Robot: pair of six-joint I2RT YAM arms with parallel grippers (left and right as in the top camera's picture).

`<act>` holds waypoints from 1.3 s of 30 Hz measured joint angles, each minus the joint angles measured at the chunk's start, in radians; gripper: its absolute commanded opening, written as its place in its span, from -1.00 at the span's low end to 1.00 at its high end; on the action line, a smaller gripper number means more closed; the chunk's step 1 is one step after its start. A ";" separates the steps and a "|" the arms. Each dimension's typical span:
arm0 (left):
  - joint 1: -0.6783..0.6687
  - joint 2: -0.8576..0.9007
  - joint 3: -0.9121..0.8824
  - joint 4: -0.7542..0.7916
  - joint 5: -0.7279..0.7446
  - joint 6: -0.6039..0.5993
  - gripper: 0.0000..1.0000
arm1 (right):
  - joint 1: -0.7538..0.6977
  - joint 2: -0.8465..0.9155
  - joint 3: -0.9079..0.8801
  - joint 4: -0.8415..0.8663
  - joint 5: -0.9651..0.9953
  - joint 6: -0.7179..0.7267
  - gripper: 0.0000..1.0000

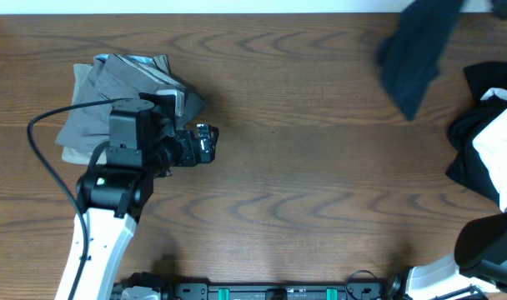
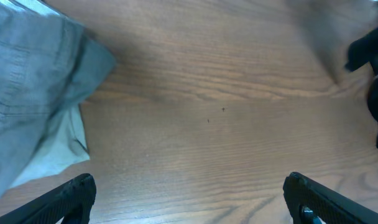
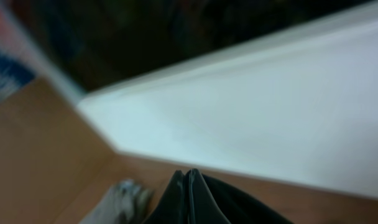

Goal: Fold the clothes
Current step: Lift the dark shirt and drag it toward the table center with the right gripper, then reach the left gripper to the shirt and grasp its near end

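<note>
The clothes lie in three places. A folded grey and khaki stack sits at the far left; its edge shows in the left wrist view. A dark blue-black garment hangs blurred at the top right, off the table. A black and white heap lies at the right edge. My left gripper hovers just right of the stack, open, with bare wood between its fingers. My right gripper is out of the overhead view; its fingertips are pressed together, with dark cloth spreading out beneath them.
The wooden table runs between the stack and the heap. A white wall borders the table's far edge. The right arm's black joint sits at the bottom right corner. A black cable loops beside the left arm.
</note>
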 measured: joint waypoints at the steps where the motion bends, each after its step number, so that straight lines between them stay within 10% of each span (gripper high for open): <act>1: 0.000 -0.014 0.000 0.000 -0.007 0.000 0.96 | 0.037 0.000 0.000 -0.042 -0.005 -0.023 -0.98; 15: 0.000 -0.070 0.001 -0.037 -0.040 0.005 0.96 | 0.413 0.000 0.000 -0.726 0.215 -0.690 -0.98; 39: -0.231 0.237 0.002 0.150 0.044 0.008 0.96 | 0.519 -0.002 0.000 -0.494 0.177 -0.772 -0.98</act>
